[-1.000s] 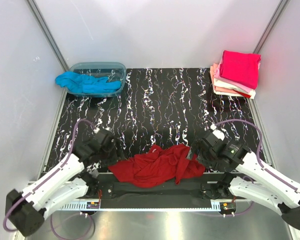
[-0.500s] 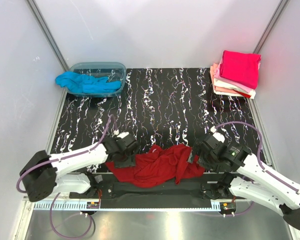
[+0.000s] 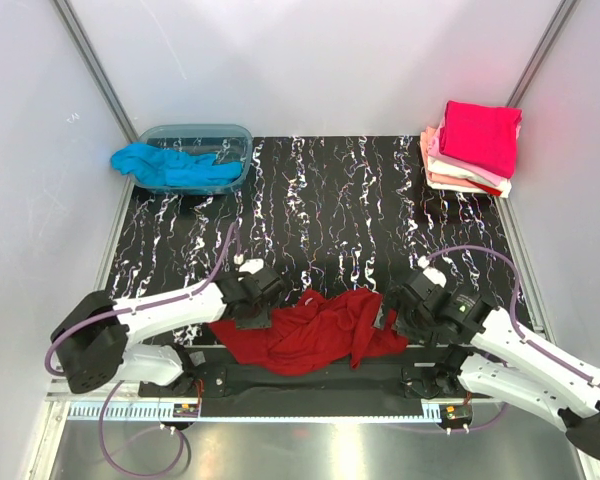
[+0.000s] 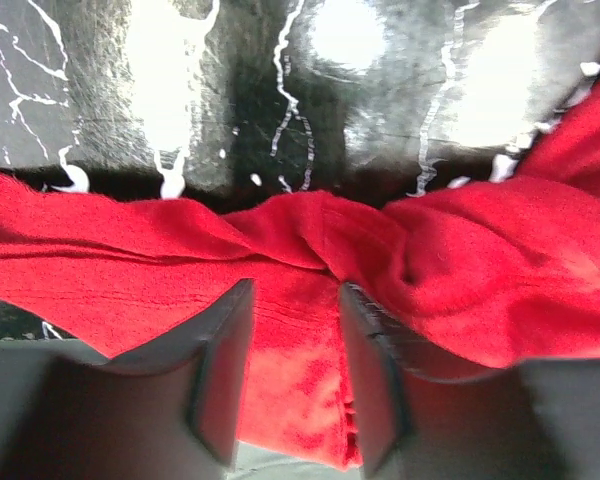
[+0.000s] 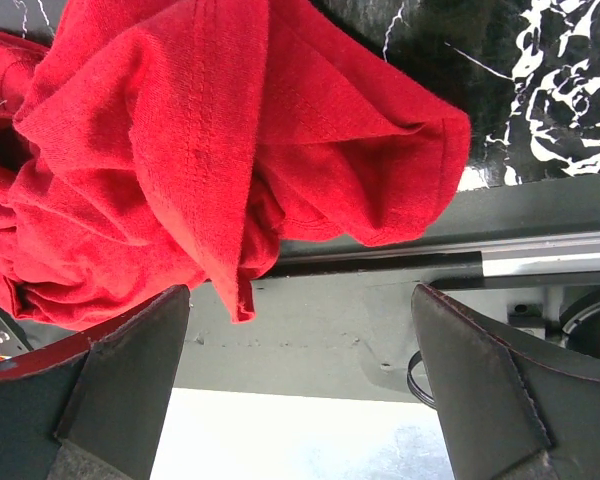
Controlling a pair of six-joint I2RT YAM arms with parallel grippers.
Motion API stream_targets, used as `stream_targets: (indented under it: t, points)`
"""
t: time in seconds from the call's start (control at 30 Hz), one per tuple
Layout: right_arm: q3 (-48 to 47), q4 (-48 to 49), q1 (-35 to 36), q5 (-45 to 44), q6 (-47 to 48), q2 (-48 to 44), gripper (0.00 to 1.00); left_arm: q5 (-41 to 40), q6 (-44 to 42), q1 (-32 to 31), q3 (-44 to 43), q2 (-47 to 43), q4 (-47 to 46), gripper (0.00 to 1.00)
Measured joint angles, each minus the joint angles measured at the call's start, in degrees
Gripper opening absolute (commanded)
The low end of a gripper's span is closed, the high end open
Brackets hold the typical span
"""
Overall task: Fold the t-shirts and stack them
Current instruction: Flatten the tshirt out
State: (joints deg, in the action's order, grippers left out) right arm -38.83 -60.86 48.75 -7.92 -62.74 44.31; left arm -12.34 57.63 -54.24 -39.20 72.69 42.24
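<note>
We count two loose shirts: one dark red shirt (image 3: 315,330) and one turquoise shirt (image 3: 165,165). We log one stack of folded shirts (image 3: 478,135), with four colours showing at its edge (magenta, pink, white, peach), though we cannot confirm the exact number of shirts in it. Also entered: one plastic tub (image 3: 195,128) and two robot arms, the left arm (image 3: 170,310) and the right arm (image 3: 520,345).

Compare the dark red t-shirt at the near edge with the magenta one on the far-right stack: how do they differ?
The dark red t-shirt lies crumpled and unfolded; the magenta t-shirt is folded flat. The red one sits directly on the table; the magenta one tops a stack of folded shirts. Both are plain cloth.
</note>
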Motion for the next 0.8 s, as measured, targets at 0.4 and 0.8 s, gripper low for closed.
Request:
stream_targets:
  t: [0.4, 0.8]
  points:
    - [-1.79, 1.03, 6.49, 1.40, 0.55, 4.35, 0.92, -3.30, -0.46, -0.11, -3.69, -2.56, 5.90, 0.00]
    - [-1.95, 13.68, 20.83, 0.44, -3.89, 22.58, 0.73, -7.69, -2.21, 1.75, -12.26, -8.85, 11.17, 0.00]
